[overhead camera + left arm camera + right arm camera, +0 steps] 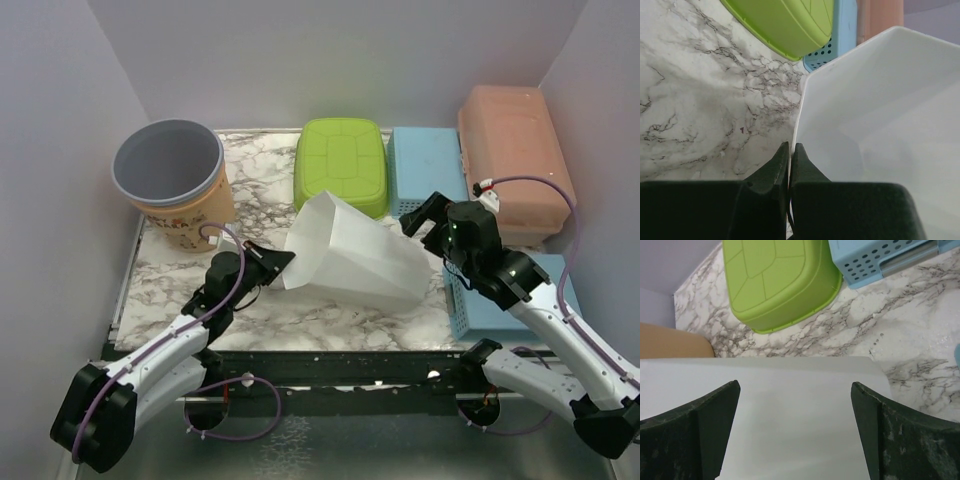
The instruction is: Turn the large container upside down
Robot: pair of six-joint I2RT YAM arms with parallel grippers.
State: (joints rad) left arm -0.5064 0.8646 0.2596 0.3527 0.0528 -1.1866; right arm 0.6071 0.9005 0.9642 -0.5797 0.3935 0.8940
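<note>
White-shelled arms (pixel 165 350), black joints, purple cables (pixel 540 180) (pincer fingers (pixel 910 440) dark, scuffed).

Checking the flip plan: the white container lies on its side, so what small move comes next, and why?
Probably lower the white container onto the table and open the left claw. The left claw is shut on its rim, while the right claw stands open over its closed end, holding nothing; a new grip would likely help the flip.

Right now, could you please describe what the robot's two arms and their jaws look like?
The left arm and right arm have white links with black joints and bases. A thin purple cable loops along each. The jaws are dark, wedge-shaped; the right ones carry pale scuffs.
</note>
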